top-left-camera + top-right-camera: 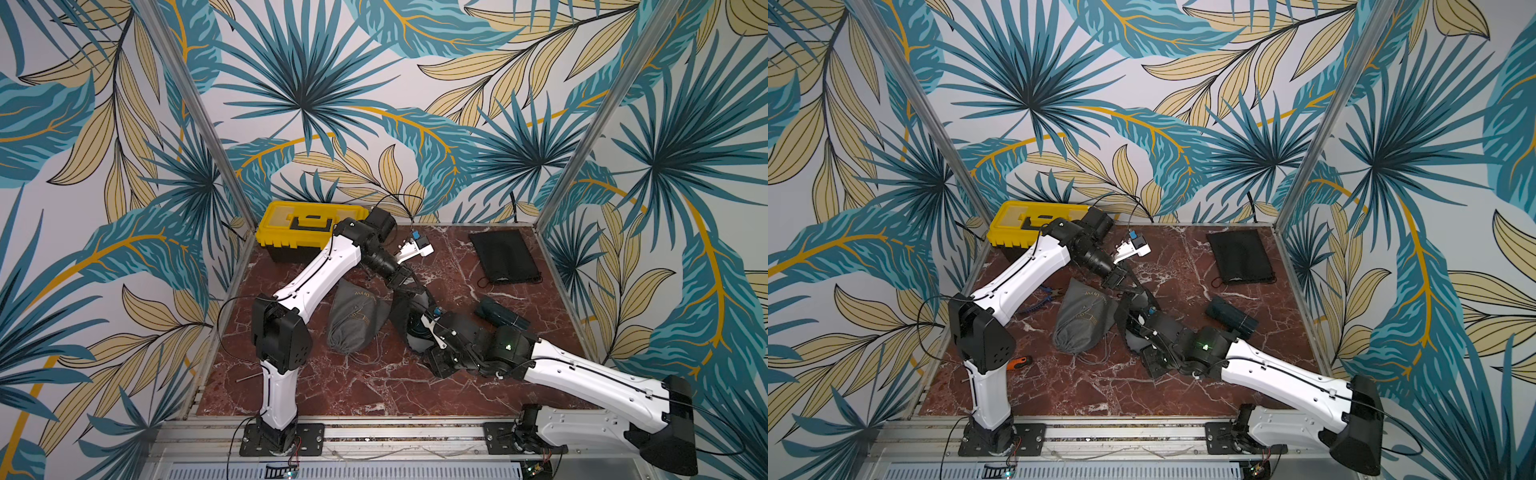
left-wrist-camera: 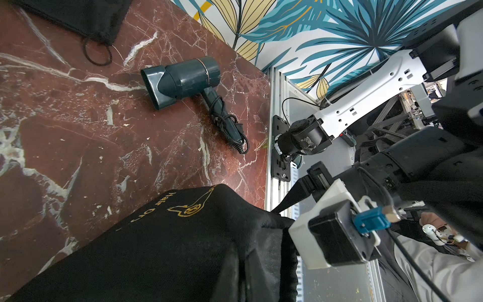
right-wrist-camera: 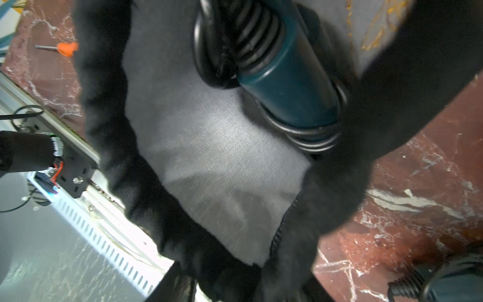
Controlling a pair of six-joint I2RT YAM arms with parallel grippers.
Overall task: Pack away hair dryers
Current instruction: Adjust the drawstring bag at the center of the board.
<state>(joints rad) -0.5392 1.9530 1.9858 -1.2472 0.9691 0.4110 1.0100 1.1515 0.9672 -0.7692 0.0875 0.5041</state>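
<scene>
On red marble tabletop (image 1: pixel 374 386) among leaf-print walls (image 1: pixel 299 104), left end effector (image 1: pixel 411 286) apparently pinches black pouch (image 2: pixel 156 248); right end effector (image 1: pixel 417 332), spread unclear.

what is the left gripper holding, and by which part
The black pouch, pinched at the rim of its open mouth by the shut left gripper.

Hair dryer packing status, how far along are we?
Looks done: the grey drawstring pouch lies bulging, mouth drawn in. In hand: the left gripper is shut on the black gold-printed pouch, with a cord-wrapped teal dryer handle inside its mouth. Left: the dark teal hair dryer lies loose on the red marble table, and the flat black pouch at the back sits unused.
</scene>
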